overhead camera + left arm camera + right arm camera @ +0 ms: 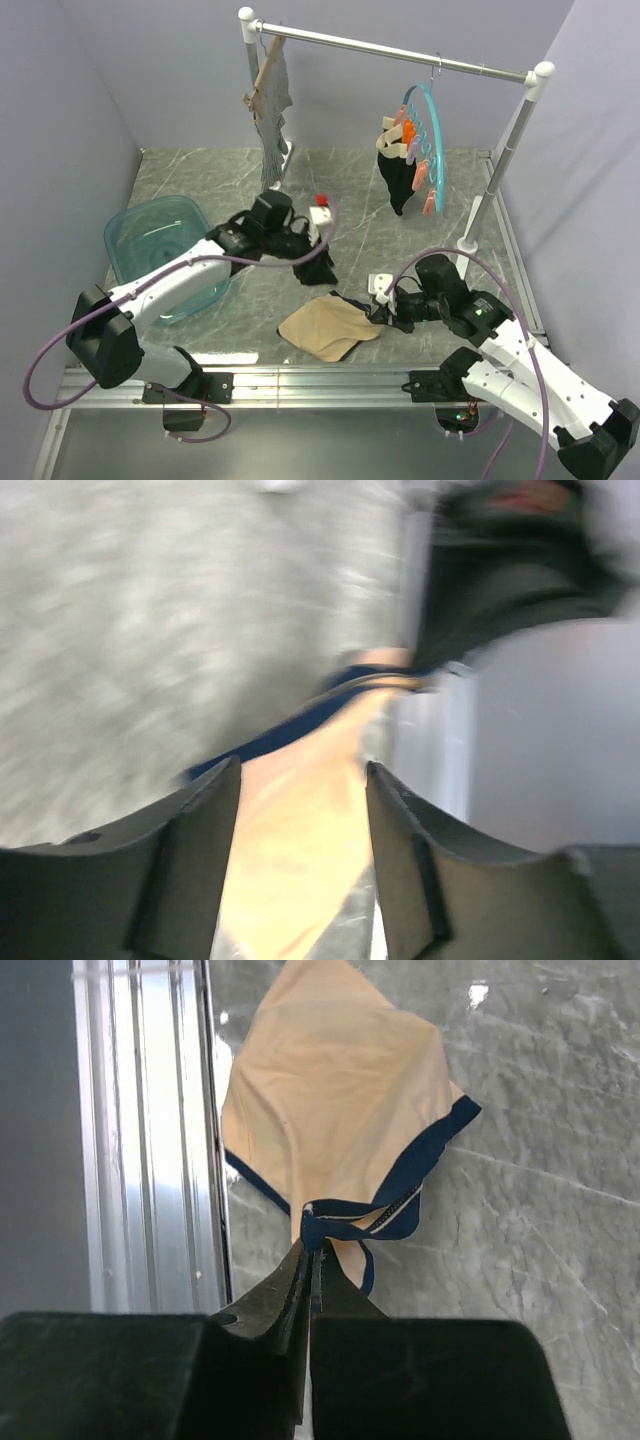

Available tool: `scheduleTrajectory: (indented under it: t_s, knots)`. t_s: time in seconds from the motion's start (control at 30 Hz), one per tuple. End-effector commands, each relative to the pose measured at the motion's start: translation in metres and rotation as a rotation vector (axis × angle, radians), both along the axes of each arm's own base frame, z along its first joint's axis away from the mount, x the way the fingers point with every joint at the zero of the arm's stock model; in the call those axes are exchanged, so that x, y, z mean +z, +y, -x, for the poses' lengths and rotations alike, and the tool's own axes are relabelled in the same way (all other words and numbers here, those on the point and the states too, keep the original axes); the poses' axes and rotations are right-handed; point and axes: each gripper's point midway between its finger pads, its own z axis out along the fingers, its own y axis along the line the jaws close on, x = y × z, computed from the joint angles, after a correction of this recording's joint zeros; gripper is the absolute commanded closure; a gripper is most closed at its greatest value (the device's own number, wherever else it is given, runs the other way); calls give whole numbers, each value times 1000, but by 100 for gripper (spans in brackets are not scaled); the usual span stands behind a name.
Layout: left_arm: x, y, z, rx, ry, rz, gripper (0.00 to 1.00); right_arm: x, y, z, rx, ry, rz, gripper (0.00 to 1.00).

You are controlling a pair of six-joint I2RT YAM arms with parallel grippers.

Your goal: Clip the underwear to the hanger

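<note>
A grey marbled counter (pixel 400 190) sits between plain grey walls. By its left edge stands a teal basin (pixel 150 240). The left claw (pixel 320 262) hangs near the middle, jaws wide, nothing in them. At the near edge the underwear (pixel 322 328) hangs partly lifted, and the right claw (pixel 310 1250) is pinched tight on its dark trim only. Over the far right corner the hanger (pixel 433 140) dangles from a rail (pixel 400 52). So thin a bite could slip during the lift, dropping the fabric.
</note>
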Motion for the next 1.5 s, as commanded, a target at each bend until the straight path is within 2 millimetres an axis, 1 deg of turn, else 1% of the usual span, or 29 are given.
scheduleTrajectory:
  t_s: [0.0,0.1,0.13,0.2,0.23,0.27,0.3,0.33,0.37,0.43,0.47,0.57,0.63,0.7,0.77,0.87,0.93,0.97,1.0,1.03,1.07,1.1,1.13,1.17,1.23,1.27,1.3,1.43,1.47]
  knots:
    - [-12,12,-33,128,-16,-67,41,-11,-14,8,104,-55,101,100]
    - [-37,8,-45,141,26,-166,40,-28,-27,8,156,-96,189,100]
    - [-61,5,-50,146,68,-221,39,-30,-29,8,165,-106,199,100]
    - [-74,-3,-55,137,59,-269,40,-34,-30,11,198,-95,222,100]
    - [-94,-5,-58,143,73,-316,40,-36,-30,13,210,-87,228,100]
    - [-98,-8,-65,161,52,-336,40,-37,-31,15,219,-72,237,100]
    - [-103,-13,-65,160,47,-352,41,-41,-32,16,231,-54,254,100]
    - [-116,-15,-68,167,54,-379,41,-42,-32,18,244,-48,259,100]
    - [-118,-17,-73,192,48,-394,41,-44,-34,21,254,-37,271,100]
    - [-133,-22,-73,192,52,-433,42,-48,-35,22,271,-40,291,100]
    - [-134,-25,-74,195,41,-440,42,-50,-36,24,283,-42,299,100]
    - [-147,-31,-59,150,28,-481,42,-54,-40,24,291,-49,322,100]
    - [-148,-38,-42,100,23,-471,41,-56,-41,25,289,-40,330,100]
    - [-156,-37,-28,78,7,-491,40,-57,-41,25,286,-34,333,100]
    - [-161,-39,-24,77,5,-496,41,-56,-40,24,281,-36,327,100]
    - [-172,-41,-25,93,33,-519,49,-56,-39,25,274,-29,320,100]
    - [-177,-41,-27,98,36,-534,68,-56,-40,25,269,-29,323,100]
    - [-176,-39,-34,122,31,-534,77,-58,-41,25,268,-29,328,100]
    - [-166,-37,-39,139,19,-513,88,-59,-43,24,259,-37,336,100]
    - [-159,-32,-45,156,15,-499,92,-61,-44,23,253,-42,342,100]
    - [-149,-24,-60,188,16,-475,95,-61,-44,20,246,-58,341,100]
    - [-131,-19,-67,201,1,-443,100,-59,-44,18,232,-73,336,100]
    - [-117,-16,-77,210,-20,-415,100,-63,-48,12,200,-90,358,100]
    - [-105,-9,-90,228,-24,-387,100,-61,-45,4,178,-129,349,100]
    - [-71,-2,-104,233,-99,-334,100,-58,-47,-11,125,-180,367,100]
    - [-61,5,-115,255,-126,-320,100,-53,-43,-21,99,-218,356,100]
    - [-47,7,-117,249,-154,-294,100,-51,-43,-27,73,-223,363,100]
    - [-18,15,-139,275,-275,-263,100,-31,-41,-62,-17,-281,372,100]
    - [-12,20,-148,303,-291,-259,100,-10,-35,-78,-50,-318,340,100]
